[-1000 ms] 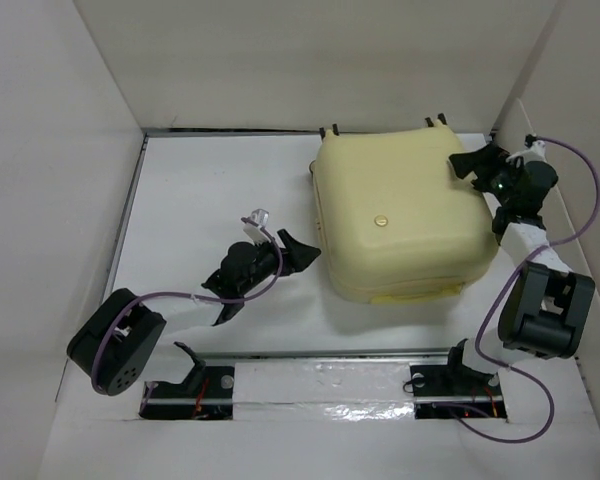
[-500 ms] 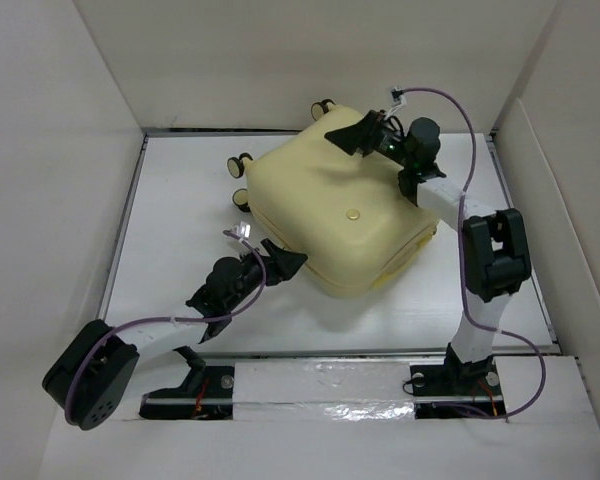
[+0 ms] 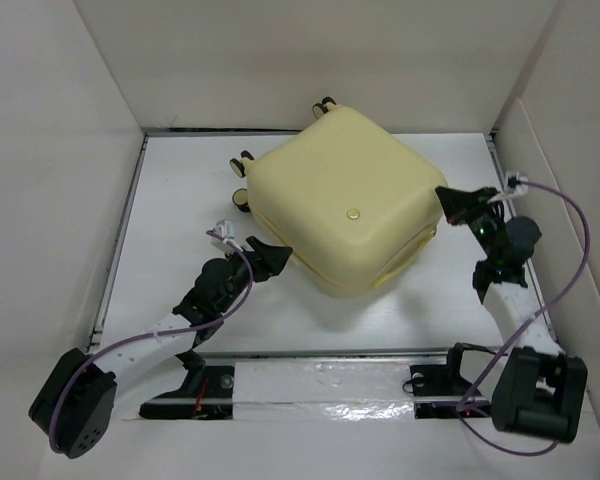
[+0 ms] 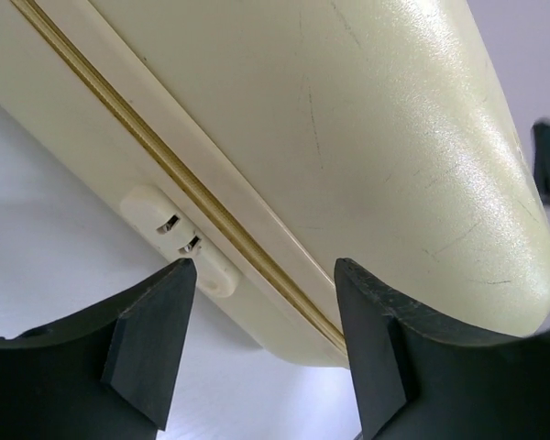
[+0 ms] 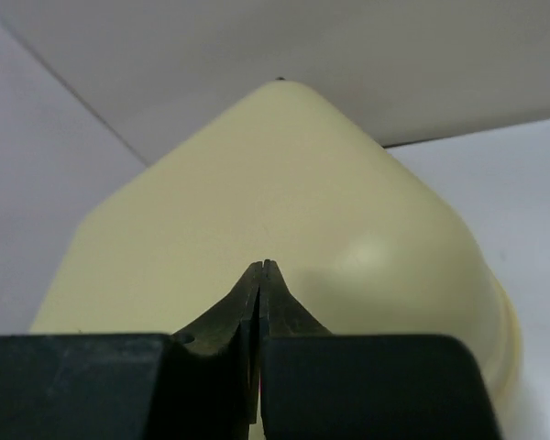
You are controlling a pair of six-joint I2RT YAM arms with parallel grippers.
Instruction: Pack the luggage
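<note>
Facing gold zip seam (image 4: pixel 197 197) at 8 o'clock of pale-yellow hard-shell suitcase (image 3: pixel 345 205), left gripper (image 3: pixel 275 256) gapes empty, likely to grip there. Right gripper (image 3: pixel 458 204), 3 o'clock: pinched together, empty.

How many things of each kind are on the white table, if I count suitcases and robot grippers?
Pale-yellow hard-shell suitcase: 1
Black two-finger grippers: 2 (left gripper, right gripper)
Total: 3
</note>
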